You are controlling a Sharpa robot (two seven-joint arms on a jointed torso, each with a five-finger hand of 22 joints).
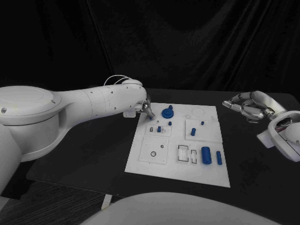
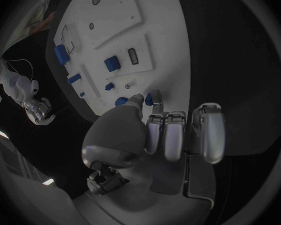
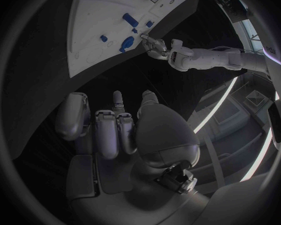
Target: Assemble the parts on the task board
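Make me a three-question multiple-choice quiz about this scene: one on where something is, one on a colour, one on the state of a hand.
1. Where is the left hand?
A. at the far left corner of the task board
B. off the table
C. at the board's near right corner

2. What colour are the parts on the board?
A. red
B. blue
C. yellow

3. What is the right hand doing?
A. holding a part
B. pressing the board
C. holding nothing, off the board's right side

Answers:
1 A, the head view shows it there.
2 B, the pieces are blue.
3 C, its curled fingers hold nothing.

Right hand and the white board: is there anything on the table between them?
No. In the head view, only bare black table lies between the right hand and the task board.
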